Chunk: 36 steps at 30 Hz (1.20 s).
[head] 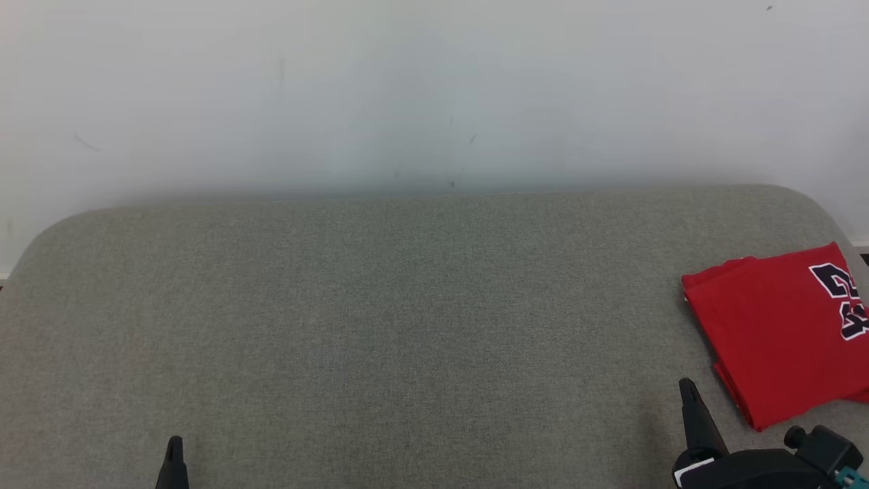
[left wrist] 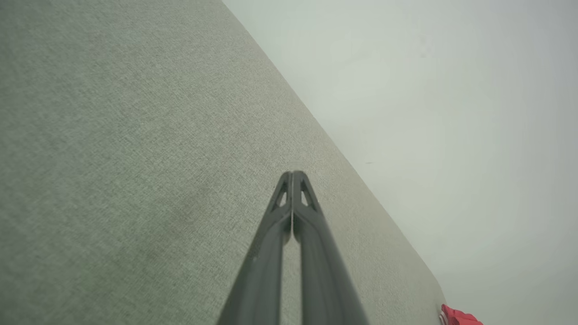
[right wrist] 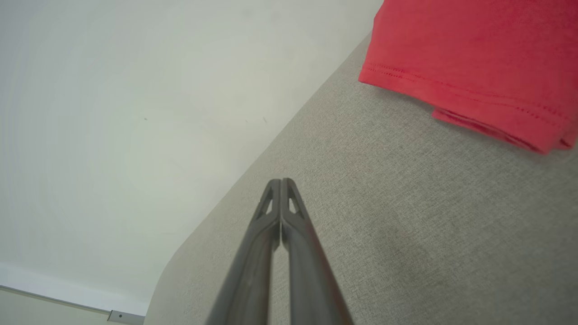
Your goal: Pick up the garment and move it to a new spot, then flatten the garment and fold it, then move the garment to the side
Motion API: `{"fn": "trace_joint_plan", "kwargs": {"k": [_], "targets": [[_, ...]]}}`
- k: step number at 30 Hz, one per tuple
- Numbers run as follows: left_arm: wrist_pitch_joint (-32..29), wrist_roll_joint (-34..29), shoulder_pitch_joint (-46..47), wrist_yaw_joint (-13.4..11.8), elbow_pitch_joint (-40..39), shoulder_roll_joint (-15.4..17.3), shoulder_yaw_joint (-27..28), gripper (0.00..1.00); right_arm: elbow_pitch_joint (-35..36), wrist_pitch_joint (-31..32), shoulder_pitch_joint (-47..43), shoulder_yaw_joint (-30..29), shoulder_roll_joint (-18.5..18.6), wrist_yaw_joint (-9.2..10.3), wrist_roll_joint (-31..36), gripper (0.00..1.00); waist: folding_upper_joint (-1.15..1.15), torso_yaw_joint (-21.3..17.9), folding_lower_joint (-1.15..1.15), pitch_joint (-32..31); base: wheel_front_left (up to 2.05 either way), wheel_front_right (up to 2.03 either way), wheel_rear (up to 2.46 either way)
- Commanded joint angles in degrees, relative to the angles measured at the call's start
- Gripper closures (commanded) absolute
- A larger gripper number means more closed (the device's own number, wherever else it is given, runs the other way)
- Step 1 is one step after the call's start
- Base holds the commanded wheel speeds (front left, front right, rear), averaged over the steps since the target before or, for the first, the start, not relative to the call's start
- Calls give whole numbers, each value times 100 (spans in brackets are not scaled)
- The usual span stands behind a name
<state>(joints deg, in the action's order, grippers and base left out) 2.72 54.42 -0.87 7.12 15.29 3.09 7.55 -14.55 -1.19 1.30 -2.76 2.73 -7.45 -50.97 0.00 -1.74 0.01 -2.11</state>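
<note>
The garment (head: 774, 326) is a red shirt with black and white print, folded into a neat rectangle at the right edge of the grey fabric surface (head: 380, 326). Its stitched hem (right wrist: 465, 67) fills the upper right of the right wrist view, and a red corner (left wrist: 458, 316) peeks in at the bottom right of the left wrist view. My right gripper (head: 687, 386) is shut and empty, a little to the left of the garment's near corner. My left gripper (head: 174, 443) is shut and empty at the lower left, far from the garment.
A pale wall (head: 434, 88) rises directly behind the grey surface. The surface has rounded far corners (head: 61, 231) on both sides. A skirting strip (right wrist: 67, 302) runs along the wall's foot in the right wrist view.
</note>
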Motion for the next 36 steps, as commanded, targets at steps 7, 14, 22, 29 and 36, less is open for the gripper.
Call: {"fn": "trace_joint_plan", "kwargs": {"k": [7,14,22,29,36], "targets": [[-177,563,217,26,-69,4,57,100,41,69,198,-16,15,-3,-606,100,0,17,0,22,0,0,0],[-290,914,294,29,-66,2,80,100,35,114,255,-20,15,-3,-997,100,0,30,0,40,0,0,0],[-435,1341,374,33,-61,-1,107,100,26,168,297,-25,16,-4,-1479,100,0,47,0,64,0,0,0],[-549,1698,435,37,-57,-4,127,100,18,215,359,-29,17,-4,-1880,100,0,62,0,85,0,0,0],[-664,2032,519,41,-54,-7,145,100,11,264,393,-34,17,-4,-2256,100,0,77,0,106,0,0,0]]}}
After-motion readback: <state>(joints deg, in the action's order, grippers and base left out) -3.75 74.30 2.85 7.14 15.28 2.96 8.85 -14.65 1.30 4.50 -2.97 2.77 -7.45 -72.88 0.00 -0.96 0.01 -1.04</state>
